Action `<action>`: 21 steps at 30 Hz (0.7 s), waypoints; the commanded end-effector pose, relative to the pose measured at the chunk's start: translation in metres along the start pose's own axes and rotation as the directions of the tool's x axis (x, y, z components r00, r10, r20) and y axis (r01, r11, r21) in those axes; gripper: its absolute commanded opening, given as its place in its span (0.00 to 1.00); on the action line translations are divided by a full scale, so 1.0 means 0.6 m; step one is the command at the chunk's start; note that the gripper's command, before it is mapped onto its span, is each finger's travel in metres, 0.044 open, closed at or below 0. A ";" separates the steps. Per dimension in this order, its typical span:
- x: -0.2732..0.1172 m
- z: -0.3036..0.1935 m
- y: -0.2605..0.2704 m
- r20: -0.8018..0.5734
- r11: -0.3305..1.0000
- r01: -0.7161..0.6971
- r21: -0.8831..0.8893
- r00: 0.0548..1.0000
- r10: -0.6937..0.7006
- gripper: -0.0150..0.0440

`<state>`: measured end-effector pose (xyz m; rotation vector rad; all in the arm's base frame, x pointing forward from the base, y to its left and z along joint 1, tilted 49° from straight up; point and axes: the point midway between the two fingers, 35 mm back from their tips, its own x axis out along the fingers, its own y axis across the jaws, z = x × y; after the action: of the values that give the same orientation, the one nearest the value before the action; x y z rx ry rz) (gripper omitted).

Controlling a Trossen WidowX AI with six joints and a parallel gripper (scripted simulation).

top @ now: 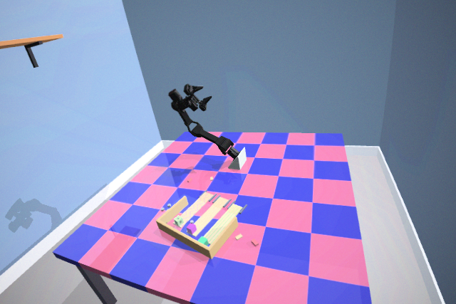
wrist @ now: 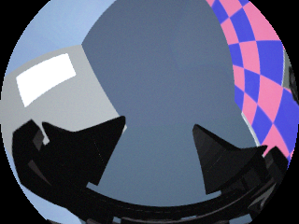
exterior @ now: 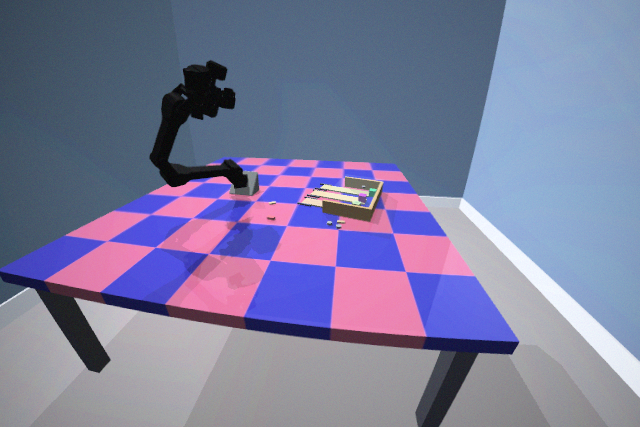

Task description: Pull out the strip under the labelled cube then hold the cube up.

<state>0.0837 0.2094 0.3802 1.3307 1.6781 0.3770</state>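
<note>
My gripper (top: pixel 206 92) (exterior: pixel 226 84) (wrist: pixel 160 122) is open and empty, high above the table, far from the tray. A wooden tray (top: pixel 184 238) (exterior: pixel 346 209) holds three pale strips with dark handles: left (top: pixel 198 206), middle (top: pixel 211 213) and right (top: pixel 225 221) in the top view. A pale green cube (top: pixel 178 221) with dark marks is at the left strip's near end. A purple cube (top: pixel 191 228) (exterior: pixel 362 197) is at the middle strip's near end, and a green cube (top: pixel 203 240) (exterior: pixel 372 191) at the right strip's. The marks are too small to read.
The arm rises from a grey wedge-shaped base (top: pixel 239 159) (exterior: pixel 251 183) behind the tray. Small bits lie around the tray, among them a red bit (top: pixel 254 243), a cream bit (top: pixel 238 236) and grey pebbles (top: pixel 169 205). A shelf (top: pixel 44 38) is on the left wall.
</note>
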 end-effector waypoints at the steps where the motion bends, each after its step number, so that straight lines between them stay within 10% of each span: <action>1: 0.052 0.105 0.018 0.218 0.985 0.033 -0.169 0.976 0.005 0.93; 11: 0.118 0.354 0.000 0.690 0.812 0.427 -0.398 0.723 -0.042 0.93; 21: 0.113 0.534 -0.079 0.930 0.460 0.849 -0.260 0.349 -0.118 0.93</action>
<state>0.2994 0.1774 0.1716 0.2915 0.8742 0.0180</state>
